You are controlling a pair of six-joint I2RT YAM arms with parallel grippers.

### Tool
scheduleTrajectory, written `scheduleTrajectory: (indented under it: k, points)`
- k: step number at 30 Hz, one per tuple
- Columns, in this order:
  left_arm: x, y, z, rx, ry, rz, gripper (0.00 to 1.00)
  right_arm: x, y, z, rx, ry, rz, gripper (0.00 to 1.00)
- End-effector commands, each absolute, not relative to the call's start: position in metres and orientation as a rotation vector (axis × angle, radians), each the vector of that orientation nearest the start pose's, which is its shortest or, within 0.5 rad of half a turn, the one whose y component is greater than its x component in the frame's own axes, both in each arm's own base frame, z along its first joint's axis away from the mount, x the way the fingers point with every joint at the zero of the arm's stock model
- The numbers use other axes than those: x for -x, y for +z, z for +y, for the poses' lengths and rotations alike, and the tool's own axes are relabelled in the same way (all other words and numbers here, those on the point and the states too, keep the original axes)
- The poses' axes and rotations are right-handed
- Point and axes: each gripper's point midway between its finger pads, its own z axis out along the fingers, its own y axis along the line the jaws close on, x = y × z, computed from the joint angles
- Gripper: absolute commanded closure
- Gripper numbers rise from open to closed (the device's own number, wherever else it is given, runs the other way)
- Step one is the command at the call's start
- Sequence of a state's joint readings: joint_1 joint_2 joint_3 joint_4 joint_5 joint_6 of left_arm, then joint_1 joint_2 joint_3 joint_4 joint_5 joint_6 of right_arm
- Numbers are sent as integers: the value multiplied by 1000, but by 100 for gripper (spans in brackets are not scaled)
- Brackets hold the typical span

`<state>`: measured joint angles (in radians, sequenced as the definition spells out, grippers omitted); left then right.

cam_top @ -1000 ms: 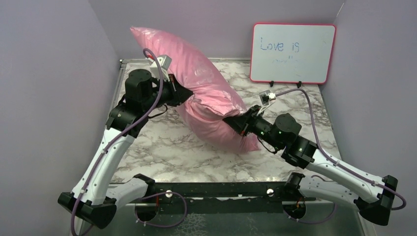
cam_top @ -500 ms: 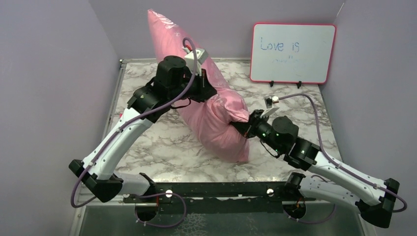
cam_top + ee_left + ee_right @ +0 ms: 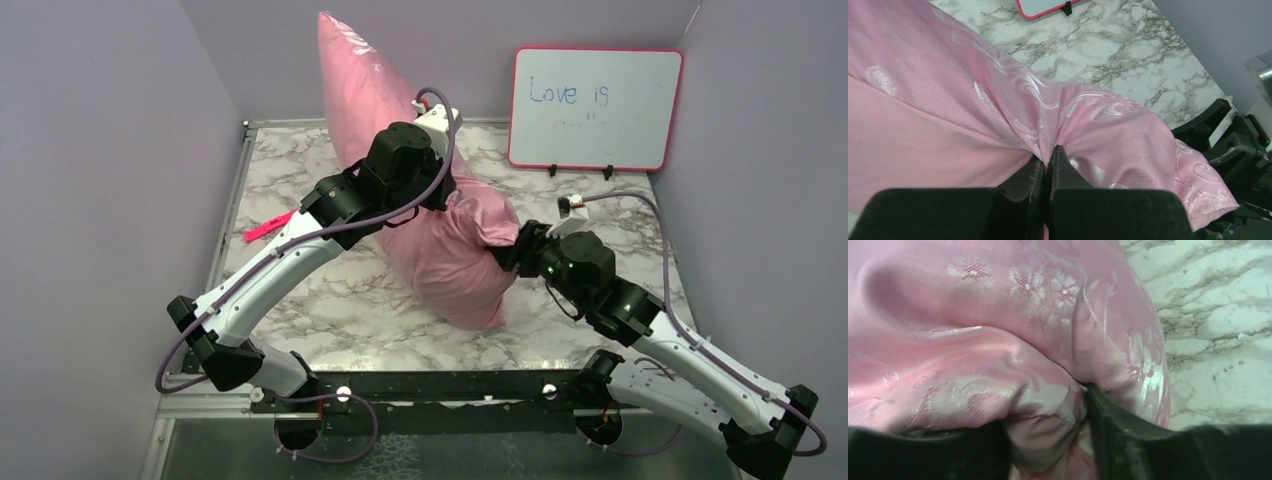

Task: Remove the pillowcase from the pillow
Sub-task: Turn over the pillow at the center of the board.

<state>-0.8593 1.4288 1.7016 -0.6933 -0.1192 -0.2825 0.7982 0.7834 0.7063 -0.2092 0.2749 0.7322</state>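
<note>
The left fingers [image 3: 1063, 172] pinch a fold of the upended pink pillowcase [image 3: 450, 250] on the desk [image 3: 340, 310], while the right fingers [image 3: 1105, 432] sit spread with fabric bunched between.

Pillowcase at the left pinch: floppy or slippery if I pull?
Probably floppy: the pillowcase gathers into tight folds where the left gripper pinches it. Its shiny face looks slippery, so the thin pinch may slide. Plump and full, it likely pulls heavy.

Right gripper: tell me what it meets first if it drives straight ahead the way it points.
The pink pillowcase, almost at once: its fabric bulges between the fingers of the right gripper and fills the wrist view ahead.
</note>
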Motion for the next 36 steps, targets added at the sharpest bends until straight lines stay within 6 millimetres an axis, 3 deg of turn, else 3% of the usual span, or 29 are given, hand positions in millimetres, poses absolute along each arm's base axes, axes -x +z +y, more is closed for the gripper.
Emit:
scheduleTrajectory:
  k: [1,4,7,11,15,18,20,22,23,26,28,30,32,36]
  points:
    - [-282,412,-326,-467,-716,1788,100,-221,232,178,47,577,2019,32]
    - [-288,407,-328,-454,-701,1795,100,-210,280,179,166,632,1926,16]
    - [-290,405,-333,-455,-713,1794,100,-190,318,194,387,743,1794,1]
    - [-292,405,-340,-460,-729,1794,100,-181,350,206,521,790,1704,0]
    - [-292,408,-343,-464,-748,1786,100,-208,365,204,480,668,1709,0]
    - [-290,411,-346,-471,-765,1778,100,-228,359,221,533,615,1747,0]
    - [-290,413,-346,-469,-769,1773,100,-239,341,241,583,625,1821,0]
    - [-290,417,-344,-465,-768,1763,83,-253,316,248,539,581,1941,4]
    - [-290,421,-340,-457,-757,1754,69,-261,301,245,495,529,1996,15]
    - [-291,433,-315,-389,-683,1725,35,-272,282,218,332,405,2016,45]
    - [-290,437,-295,-345,-619,1709,19,-274,280,206,273,402,1968,66]
    - [-288,439,-276,-306,-568,1701,5,-277,277,197,243,410,1956,78]
    - [-285,438,-260,-269,-531,1697,1,-281,268,187,211,379,2004,86]
    - [-276,415,-237,-227,-488,1732,1,-294,234,157,127,302,2117,83]
